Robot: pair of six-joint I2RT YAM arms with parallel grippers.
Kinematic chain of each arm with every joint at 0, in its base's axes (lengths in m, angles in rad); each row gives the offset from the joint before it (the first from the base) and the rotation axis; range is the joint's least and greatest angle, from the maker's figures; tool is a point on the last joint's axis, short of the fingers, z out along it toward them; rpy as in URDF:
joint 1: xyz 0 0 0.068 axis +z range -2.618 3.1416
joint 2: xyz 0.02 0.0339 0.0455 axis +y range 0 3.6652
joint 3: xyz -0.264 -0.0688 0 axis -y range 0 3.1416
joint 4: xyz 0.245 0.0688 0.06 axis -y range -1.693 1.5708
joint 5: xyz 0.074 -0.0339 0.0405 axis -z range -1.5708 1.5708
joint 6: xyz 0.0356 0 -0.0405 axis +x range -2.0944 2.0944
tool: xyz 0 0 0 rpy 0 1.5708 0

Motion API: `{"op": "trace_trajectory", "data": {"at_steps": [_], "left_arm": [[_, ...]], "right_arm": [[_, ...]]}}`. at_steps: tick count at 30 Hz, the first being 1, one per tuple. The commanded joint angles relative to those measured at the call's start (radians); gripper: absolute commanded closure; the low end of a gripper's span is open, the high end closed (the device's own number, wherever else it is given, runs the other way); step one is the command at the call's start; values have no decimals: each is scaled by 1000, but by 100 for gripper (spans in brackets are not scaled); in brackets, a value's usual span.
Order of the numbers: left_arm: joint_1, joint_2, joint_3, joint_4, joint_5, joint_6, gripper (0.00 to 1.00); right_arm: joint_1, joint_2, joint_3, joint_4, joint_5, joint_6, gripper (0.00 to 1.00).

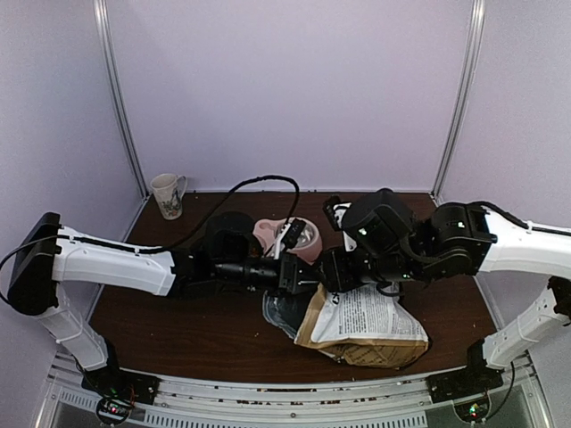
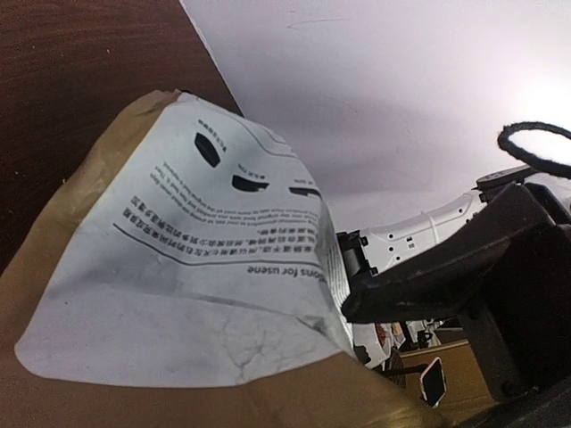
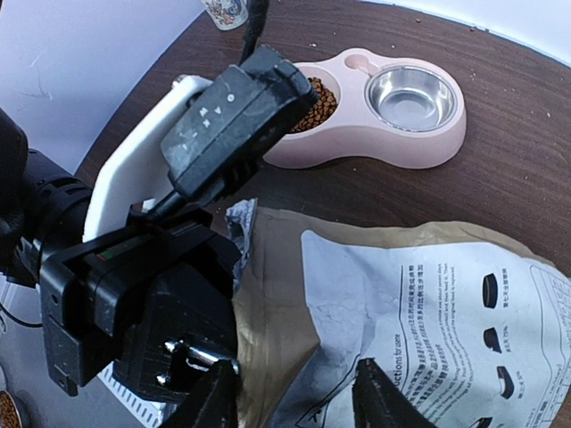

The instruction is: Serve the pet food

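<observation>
Pet food (image 3: 318, 104): small reddish-brown dry pellets, crumb-sized, in a loose heap. It sits in one compartment of the pink double bowl (image 3: 357, 148), the left one in the right wrist view. The left arm's black housing hides part of it.

The kibble is well apart from both sets of fingers. The right gripper (image 3: 290, 399) hangs low over the paper bag (image 1: 370, 321), with the bag's upper part between it and the bowl. Its dark fingers (image 3: 385, 399) stand apart, with bag paper showing in the gap. Can't tell if they touch the paper. The left gripper (image 1: 302, 275) is at the bag's torn top end, closed on the paper there. The bag fills much of the left wrist view. The kibble is beyond it, near but not touching.

Materials:
- Table (image 3: 517, 116): dark brown wood grain, flat.
- Bag: tan kraft paper, creased, held up by its top end. It has a white printed label and a silvery lining at the ragged mouth.
- Bowl: smooth pink plastic, two rounded wells joined together.
- Second well: holds a shiny round steel insert (image 3: 412, 96).
- Mug (image 1: 168, 194): glossy white with a pattern, upright at the far left corner.
</observation>
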Motion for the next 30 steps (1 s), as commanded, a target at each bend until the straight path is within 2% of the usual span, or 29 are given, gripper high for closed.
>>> {"op": "trace_trajectory", "data": {"at_steps": [1,4,6,10,23,30], "left_arm": [[11,-87,14,192,-8,27,100],[17,-105,-10,203,-22,20,100],[20,-129,-28,194,-33,19,100],[29,-180,-89,184,-57,15,100],[53,-290,-259,169,-85,-112,100],[78,-297,-342,310,-53,-225,100]], "right_arm": [[7,23,34,-134,61,20,61],[8,24,36,-176,95,49,76],[7,19,44,-202,120,56,80],[-8,3,65,-286,186,82,100],[-58,-140,-20,-280,245,134,100],[-70,-189,-55,-269,256,154,100]]}}
